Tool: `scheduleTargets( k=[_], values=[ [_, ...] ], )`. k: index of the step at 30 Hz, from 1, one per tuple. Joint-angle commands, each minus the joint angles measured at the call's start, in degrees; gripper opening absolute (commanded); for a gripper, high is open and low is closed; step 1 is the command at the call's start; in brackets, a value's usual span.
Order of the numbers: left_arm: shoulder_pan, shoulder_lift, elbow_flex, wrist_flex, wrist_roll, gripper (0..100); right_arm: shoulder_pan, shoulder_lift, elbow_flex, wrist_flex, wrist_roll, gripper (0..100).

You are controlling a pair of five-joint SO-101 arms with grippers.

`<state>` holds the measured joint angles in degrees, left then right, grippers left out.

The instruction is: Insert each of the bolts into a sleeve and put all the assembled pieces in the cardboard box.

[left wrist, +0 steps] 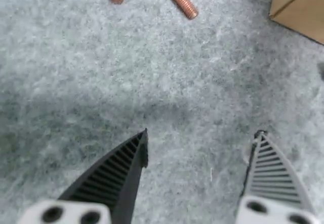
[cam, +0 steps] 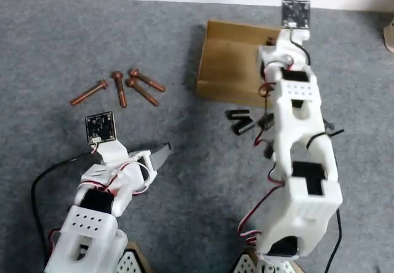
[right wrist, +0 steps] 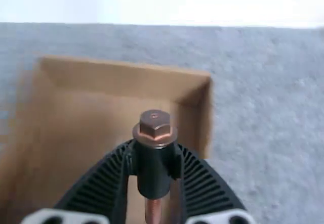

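Holding the sleeved bolt (right wrist: 153, 133) clamped in the right hand (right wrist: 153, 150) above the cardboard box (right wrist: 101, 82), at one o'clock on the table (cam: 184, 211), we should lower it inside the walls before letting go. The left hand (left wrist: 202, 135) gapes wide, empty. Loose bolts (cam: 117, 88) at ten o'clock, spare sleeves (cam: 241, 120) just toward three.

We see copper-coloured bolts (cam: 119, 88), black sleeves (cam: 237, 114), a plain brown cardboard box (cam: 228, 69) and a mottled grey felt mat (cam: 184, 180). The arms (cam: 311, 199) are white with red and black wires (cam: 249, 219), and their fingers (right wrist: 202, 183) are black with a ribbed pattern. One bolt (right wrist: 154, 125) shows a shiny copper hex head above its matt black sleeve (right wrist: 153, 171).
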<state>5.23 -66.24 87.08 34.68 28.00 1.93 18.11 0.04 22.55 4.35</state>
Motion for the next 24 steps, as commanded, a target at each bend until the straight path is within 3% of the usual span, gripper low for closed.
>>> scheduleTargets(
  k=[1,8,13,18,24],
  values=[
    [-0.13,-1.01,-0.22,-1.14,-0.44,31,3.03,2.33,-5.93,-0.13,-0.53,0.5],
    [-0.04,-1.01,-0.22,-1.14,-0.44,31,3.30,4.35,-5.93,1.36,-0.26,1.7],
    [-0.22,-1.01,-0.22,-1.14,-0.44,31,2.15,4.18,-6.73,13.49,-0.53,19.4],
    [-0.22,-1.01,-0.13,-1.14,-0.44,31,2.59,4.26,-10.68,17.63,-0.70,17.2],
    [-0.22,-1.01,-0.13,-1.14,-0.44,31,2.59,4.18,-20.79,30.20,-4.04,17.0]
  ],
)
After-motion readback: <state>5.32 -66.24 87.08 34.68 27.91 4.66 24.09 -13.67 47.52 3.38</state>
